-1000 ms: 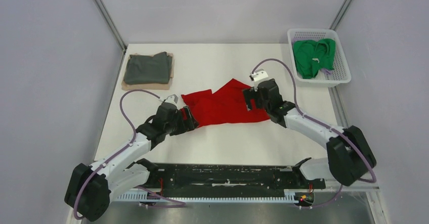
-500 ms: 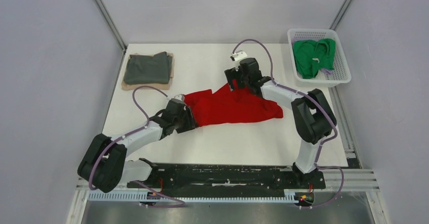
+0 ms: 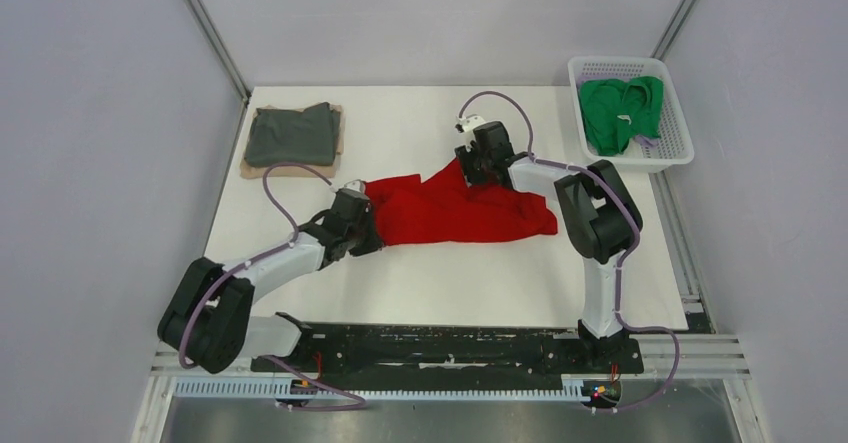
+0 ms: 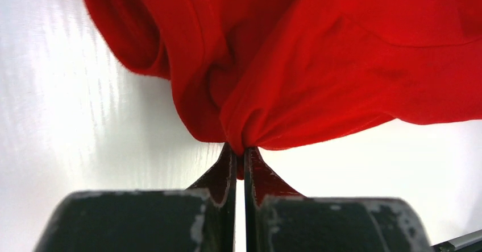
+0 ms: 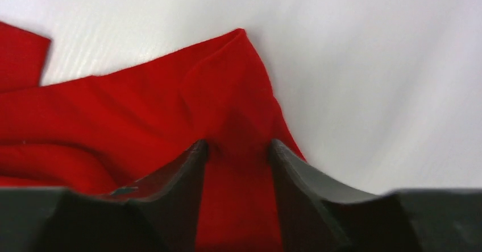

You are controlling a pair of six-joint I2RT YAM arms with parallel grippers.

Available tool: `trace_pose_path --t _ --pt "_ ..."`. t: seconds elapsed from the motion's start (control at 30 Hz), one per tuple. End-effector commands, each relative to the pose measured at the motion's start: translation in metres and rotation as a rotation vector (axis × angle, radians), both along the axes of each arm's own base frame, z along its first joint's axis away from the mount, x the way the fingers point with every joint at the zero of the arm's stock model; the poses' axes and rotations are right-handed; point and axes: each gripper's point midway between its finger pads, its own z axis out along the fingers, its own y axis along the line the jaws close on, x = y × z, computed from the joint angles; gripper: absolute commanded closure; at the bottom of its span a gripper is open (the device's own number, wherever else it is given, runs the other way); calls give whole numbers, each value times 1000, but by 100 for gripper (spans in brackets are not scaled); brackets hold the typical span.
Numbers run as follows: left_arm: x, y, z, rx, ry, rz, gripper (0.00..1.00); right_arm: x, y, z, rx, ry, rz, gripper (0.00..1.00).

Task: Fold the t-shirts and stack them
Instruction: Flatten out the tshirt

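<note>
Far left, one dark grey t-shirt [image 3: 292, 135] lies folded atop one tan cardboard sheet [image 3: 290, 171]: one done, I'd say. Mid-table, one red t-shirt [image 3: 450, 208] sprawls rumpled, the left gripper [image 4: 240, 152] pinched tight on its edge and the right gripper [image 5: 237, 145] part-open astride a corner. One green t-shirt [image 3: 620, 113] waits in the basket [image 3: 620, 62].

Parted end effector [image 5: 239, 145] over red t-shirt [image 5: 131, 115] corner
</note>
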Motion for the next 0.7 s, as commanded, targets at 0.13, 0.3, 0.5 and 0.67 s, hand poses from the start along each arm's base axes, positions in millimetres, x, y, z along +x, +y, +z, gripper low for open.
trace_pose_path --t 0.13,0.3,0.5,0.67 --pt "18 23 78 34 -214 99 98 -15 0 14 70 -34 -28 100" --pt "22 30 161 -18 -404 112 98 -16 -4 106 160 -219 -40 100" --pt "6 35 293 -191 -696 112 98 -57 -27 247 297 -497 -49 100" --pt "-32 41 418 -355 -968 47 98 -123 -44 361 447 -716 32 100"
